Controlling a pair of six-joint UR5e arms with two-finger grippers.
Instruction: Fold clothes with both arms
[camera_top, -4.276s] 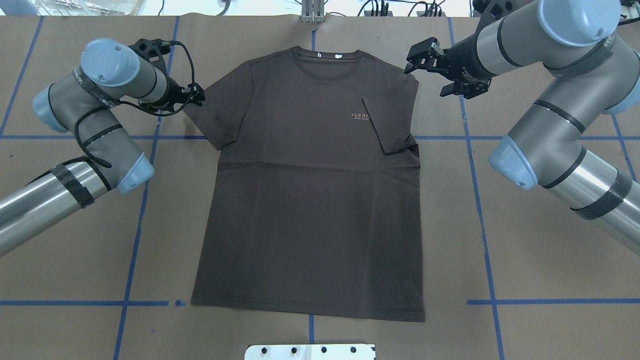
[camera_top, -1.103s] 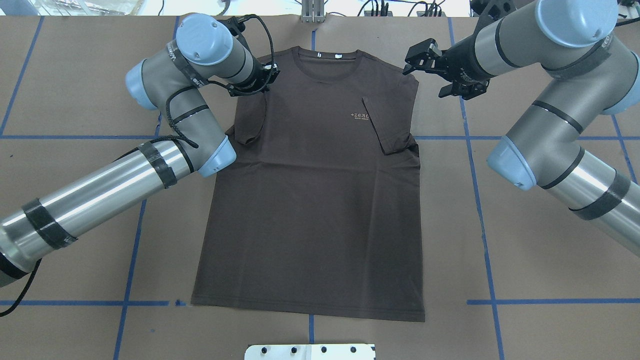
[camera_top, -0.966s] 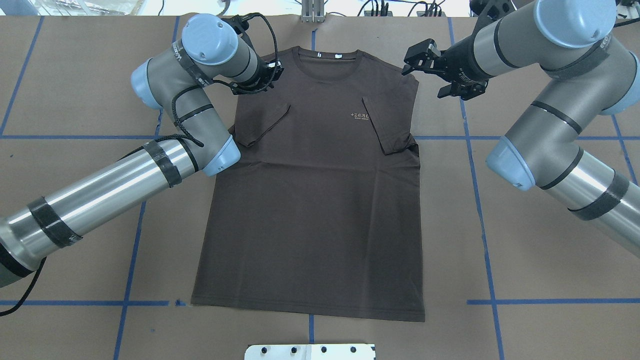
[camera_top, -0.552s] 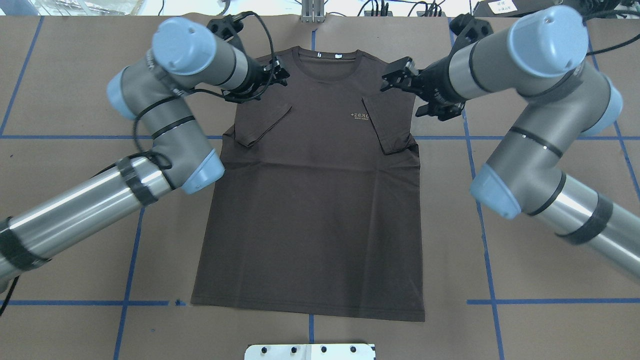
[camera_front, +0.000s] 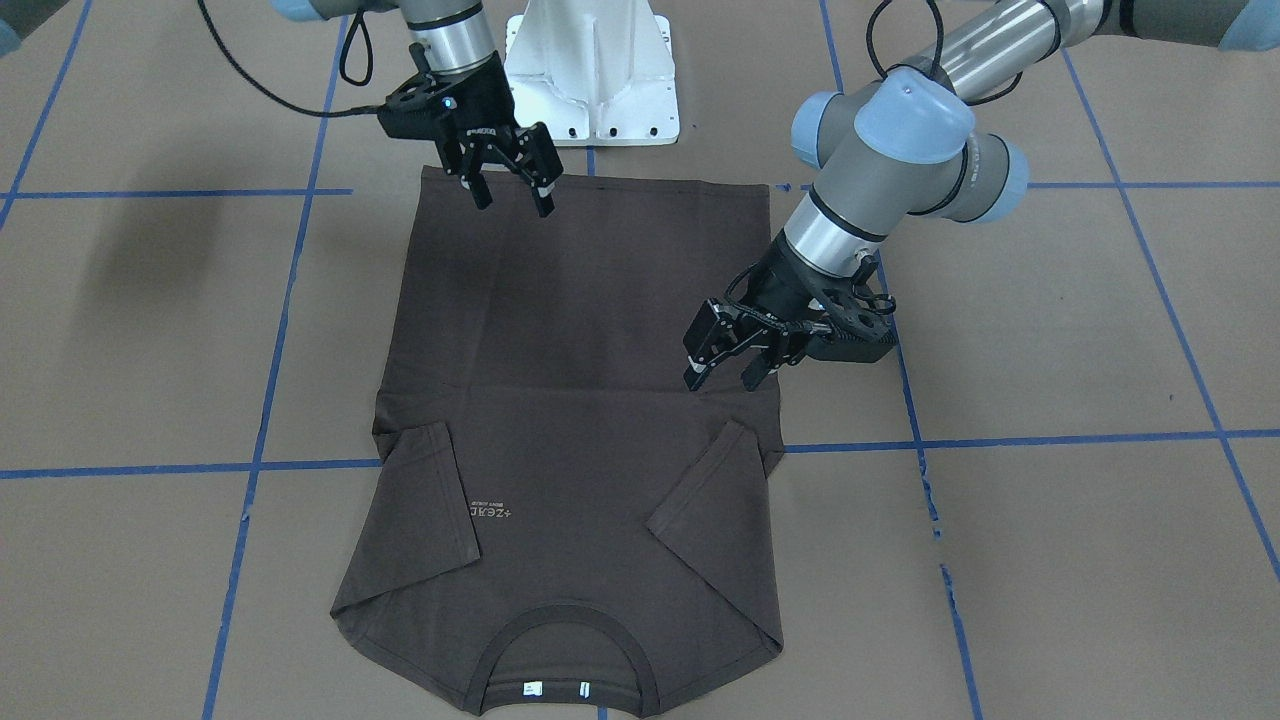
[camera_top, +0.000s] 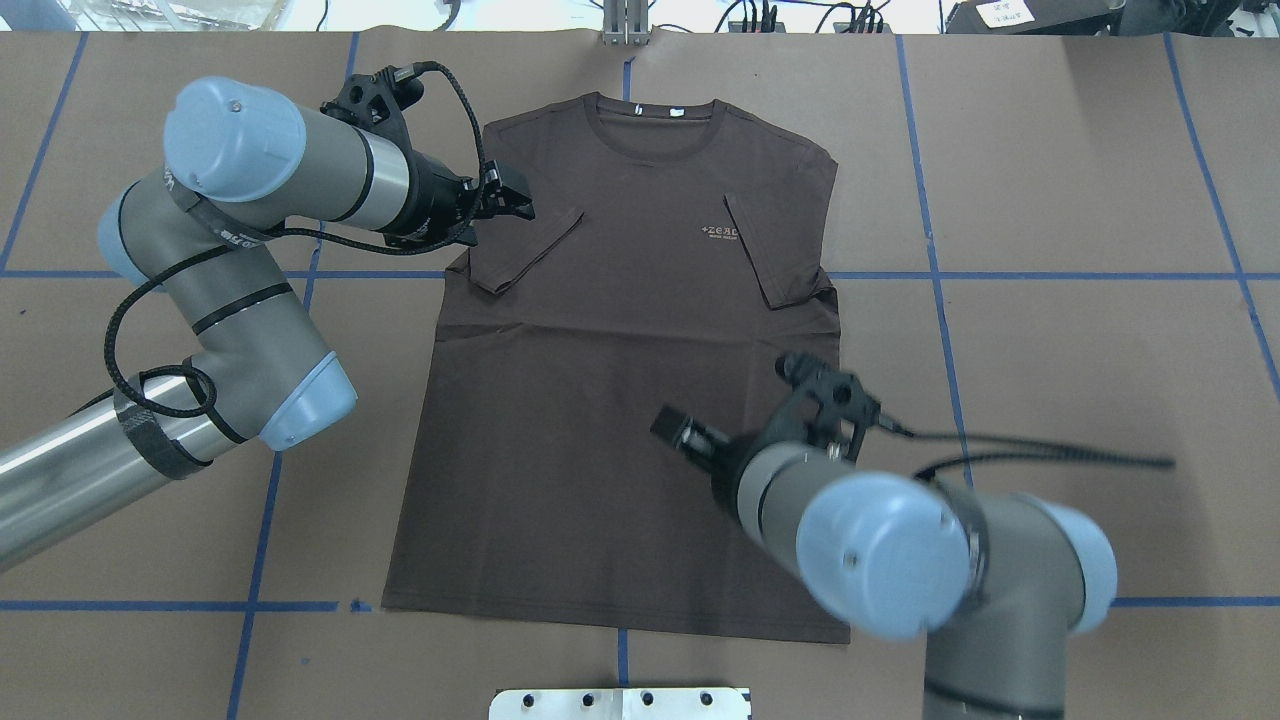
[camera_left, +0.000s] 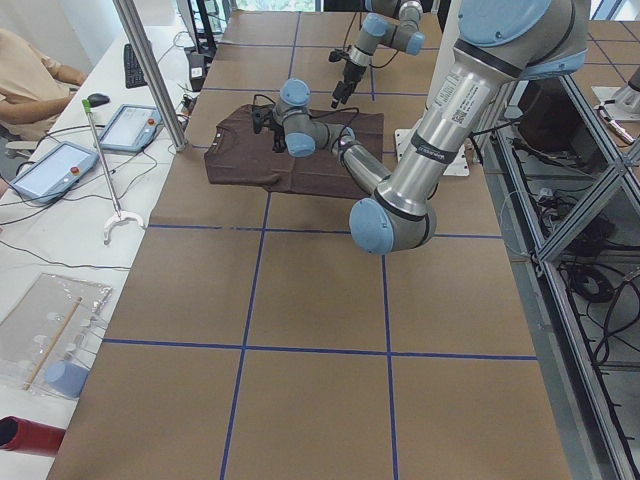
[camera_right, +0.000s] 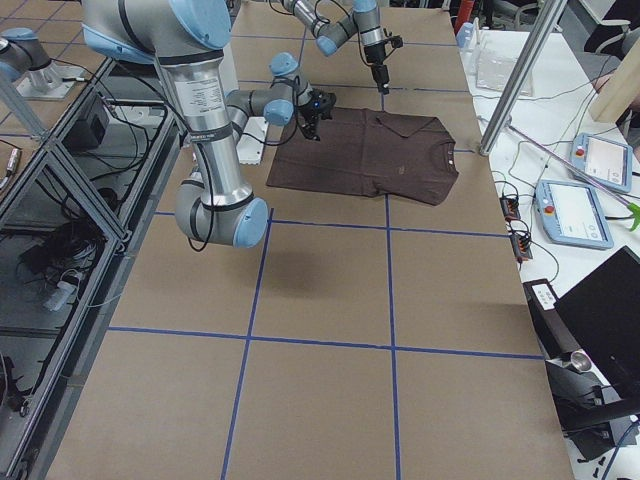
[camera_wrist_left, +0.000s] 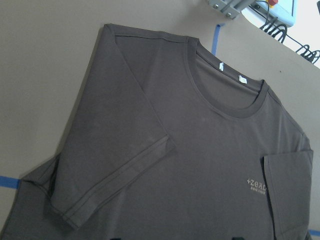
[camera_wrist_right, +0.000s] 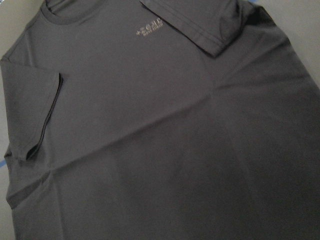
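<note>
The dark brown T-shirt lies flat, front up, with its collar toward the far edge. Both short sleeves are folded in onto the chest. My left gripper is open and empty, hovering by the folded left sleeve. My right gripper is also open and empty, held above the hem on the shirt's right side; in the overhead view it is blurred. The left wrist view shows the collar and folded sleeve. Shirt cloth fills most of the right wrist view.
Brown paper with blue tape lines covers the table. The white pedestal base stands at the near edge behind the hem. A metal post, tablets and a seated person are past the far edge.
The left gripper folded the left sleeve onto the chest, let go and drew back beside it. The right arm swung from the far right shoulder to above the hem.
</note>
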